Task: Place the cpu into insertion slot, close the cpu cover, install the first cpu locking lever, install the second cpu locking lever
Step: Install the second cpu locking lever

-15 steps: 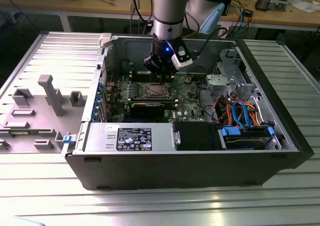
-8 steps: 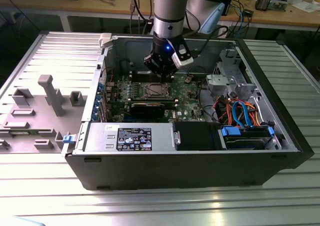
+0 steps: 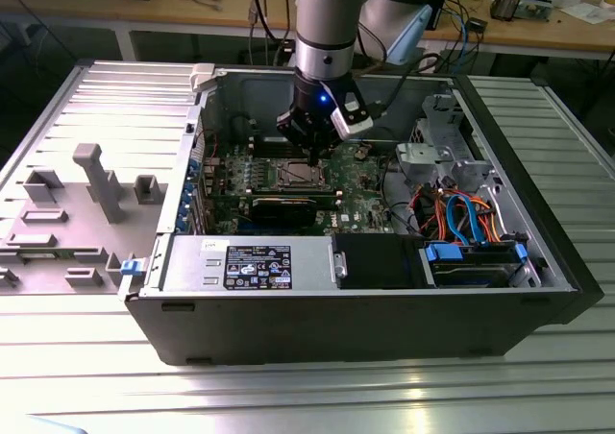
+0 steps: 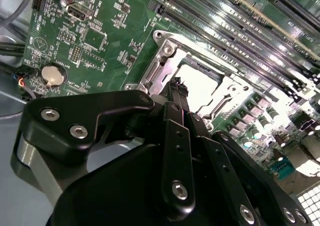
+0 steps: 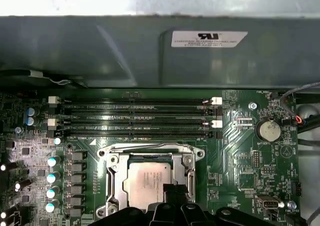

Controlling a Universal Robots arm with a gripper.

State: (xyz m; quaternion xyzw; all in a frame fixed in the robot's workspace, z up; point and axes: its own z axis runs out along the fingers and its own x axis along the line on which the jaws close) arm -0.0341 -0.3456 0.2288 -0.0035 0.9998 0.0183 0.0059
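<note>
**Chip seated, cover down**

We are seeing the cpu (image 5: 148,182) lying in the insertion slot (image 5: 118,181), framed by the cpu cover (image 5: 185,162). The gripper (image 4: 178,86) is hovering just above it, fingers nearly together, holding nothing. We are judging the chip light, rigid and fragile: grip its edges.

Motherboard (image 5: 240,151): green, fine pale traces. cpu (image 5: 150,183): silvery-grey top with faint dark print, framed by the bright silver cpu cover (image 5: 186,162). Memory slots (image 5: 135,117): black with white end clips. Coin cell (image 5: 268,131), at 2 o'clock from cpu: silver. Gripper (image 4: 179,88): matte black, silver screws. Case wall (image 5: 100,51): dull grey, white label.
</note>
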